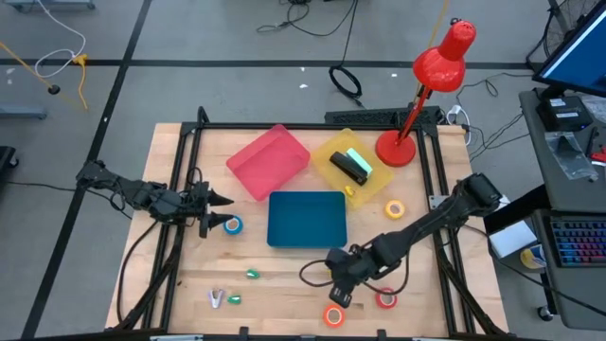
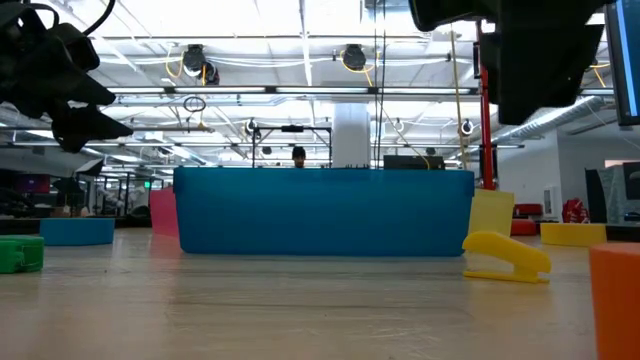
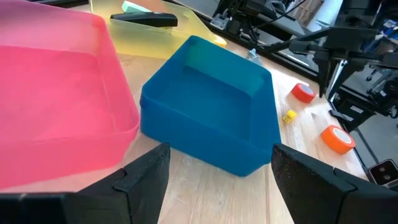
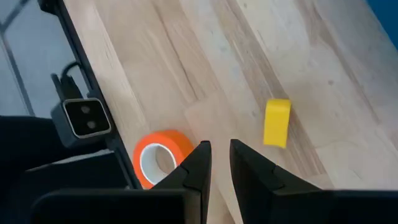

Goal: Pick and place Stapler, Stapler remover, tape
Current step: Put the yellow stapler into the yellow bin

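Both arms were dark, close to black, built of slim jointed links with bulkier housings at the joints. In the high view the left arm (image 1: pixel 133 194) showed thin black cables looping beside its links, and the right arm (image 1: pixel 426 223) had a black cable curling in a loop near its wrist. The left gripper (image 3: pixel 217 177) had two broad, flat, matte black fingers (image 3: pixel 146 174) with angular, faceted edges and bevelled inner faces, set on a dark grey crossbar. The right gripper (image 4: pixel 219 165) carried two narrower black fingers (image 4: pixel 199 165) with squared tips and smooth inner sides, rising from a dark block-shaped body.
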Available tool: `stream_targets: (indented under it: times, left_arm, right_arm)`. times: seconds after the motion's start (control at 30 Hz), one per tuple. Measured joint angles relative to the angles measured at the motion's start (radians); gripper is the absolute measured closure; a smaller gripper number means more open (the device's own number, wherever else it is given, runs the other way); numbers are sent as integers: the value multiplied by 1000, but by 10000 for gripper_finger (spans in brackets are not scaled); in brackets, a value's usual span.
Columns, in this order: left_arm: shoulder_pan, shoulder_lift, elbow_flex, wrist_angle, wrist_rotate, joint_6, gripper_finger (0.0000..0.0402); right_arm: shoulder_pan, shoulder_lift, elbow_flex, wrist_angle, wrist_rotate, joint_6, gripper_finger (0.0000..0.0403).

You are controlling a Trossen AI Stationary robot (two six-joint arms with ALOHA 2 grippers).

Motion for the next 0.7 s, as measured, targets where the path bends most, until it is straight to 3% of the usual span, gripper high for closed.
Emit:
stream_targets:
  times: [0.7]
  left_arm:
    - [0, 0, 0, 3, -1, -11, 128]
  right_arm:
    - [-29, 96, 0, -16, 21, -26, 353]
